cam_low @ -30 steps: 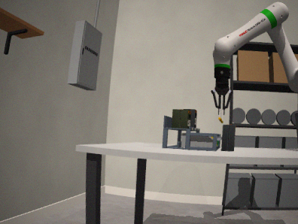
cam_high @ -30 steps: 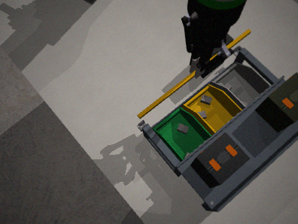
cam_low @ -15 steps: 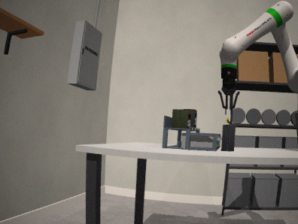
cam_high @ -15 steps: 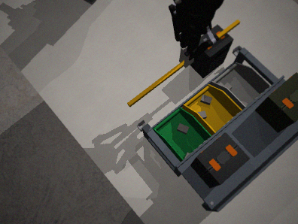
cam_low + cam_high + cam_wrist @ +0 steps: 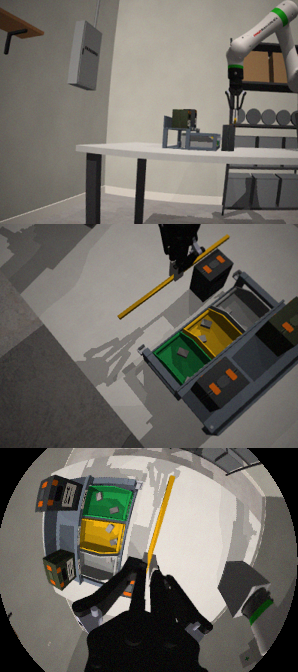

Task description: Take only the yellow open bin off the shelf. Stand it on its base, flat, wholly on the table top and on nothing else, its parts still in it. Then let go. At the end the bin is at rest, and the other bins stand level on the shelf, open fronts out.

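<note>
The yellow open bin [image 5: 216,331] sits in the lower level of the grey shelf [image 5: 226,367], between a green bin [image 5: 180,357] and a grey bin [image 5: 244,304], with small grey parts inside. It also shows in the wrist view [image 5: 103,535]. My gripper [image 5: 184,263] is away from the shelf's open front and is shut on a long thin yellow bar [image 5: 173,277]. It holds the bar level in the air above the table. The bar also shows in the wrist view [image 5: 160,524], running forward from the fingers.
A black case with orange latches [image 5: 211,273] stands on the table below the bar, by the grey bin. Another black case [image 5: 222,383] and a dark green case [image 5: 284,325] sit on the shelf's upper level. A storage rack [image 5: 263,124] stands behind the table.
</note>
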Robot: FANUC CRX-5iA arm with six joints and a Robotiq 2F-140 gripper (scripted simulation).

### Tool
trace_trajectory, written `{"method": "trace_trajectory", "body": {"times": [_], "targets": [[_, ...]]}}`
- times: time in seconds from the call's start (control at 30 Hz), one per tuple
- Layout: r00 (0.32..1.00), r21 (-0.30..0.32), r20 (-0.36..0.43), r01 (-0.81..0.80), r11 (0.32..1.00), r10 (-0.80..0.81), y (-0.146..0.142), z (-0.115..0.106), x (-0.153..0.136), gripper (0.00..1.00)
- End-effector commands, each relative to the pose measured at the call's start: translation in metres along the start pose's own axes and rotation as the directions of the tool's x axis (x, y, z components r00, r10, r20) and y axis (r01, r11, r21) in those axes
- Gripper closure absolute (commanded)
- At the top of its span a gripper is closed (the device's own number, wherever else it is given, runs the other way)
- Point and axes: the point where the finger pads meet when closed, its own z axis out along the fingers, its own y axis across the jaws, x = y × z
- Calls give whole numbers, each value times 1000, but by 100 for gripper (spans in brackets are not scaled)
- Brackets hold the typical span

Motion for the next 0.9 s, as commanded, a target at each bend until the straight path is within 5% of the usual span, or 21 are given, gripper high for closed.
{"method": "trace_trajectory", "body": {"times": [0.0,0.17,0.33,0.73,0.87], "targets": [[1000,1,0,0,1000,0,0,-1,0,100],[1000,1,0,0,1000,0,0,-1,0,100],[1000,1,0,0,1000,0,40,0,0,100],[1000,1,0,0,1000,0,40,0,0,100],[1000,1,0,0,1000,0,72,0,0,100]]}}
